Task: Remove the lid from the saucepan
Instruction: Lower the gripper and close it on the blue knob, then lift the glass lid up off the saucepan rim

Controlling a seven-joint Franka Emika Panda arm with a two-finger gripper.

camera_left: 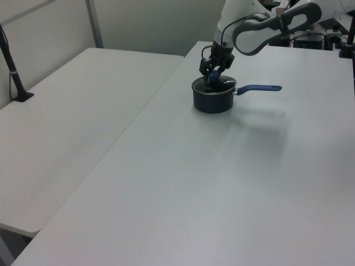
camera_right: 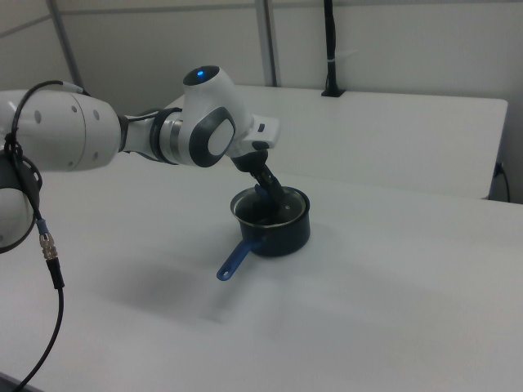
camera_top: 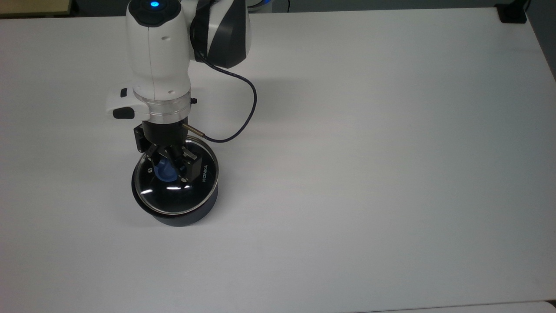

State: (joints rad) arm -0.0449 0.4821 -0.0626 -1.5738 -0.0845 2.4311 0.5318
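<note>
Gripper (camera_top: 170, 170) fingers reach down over the middle of the lid (camera_top: 176, 180), one on either side of the blue knob (camera_top: 163, 172), and they look drawn in against it, so I judge the knob to be pinched between them. That is the sensible place to take hold: the knob stands proud of the glass and is narrow enough for two fingers, whereas the smooth disc and its thin metal rim offer nothing to grip. The wrist comes in from above with a slight lean, seen in the right view (camera_right: 268, 189), which keeps the fingers clear of the glass and sets up a straight pull upward.

In the top view the lid sits a little off-centre over the saucepan (camera_top: 182, 216), with a sliver of dark rim showing at the top view's left, and it may be tipped slightly; whether it has parted from the rim I cannot tell. The saucepan stands upright on the white surface (camera_top: 369, 174). Its long blue handle (camera_left: 258, 87) points to the left view's right, away from the gripper, so it does not obstruct the grasp. Nothing else lies near the pot, which leaves open room beside it for setting the lid down.
</note>
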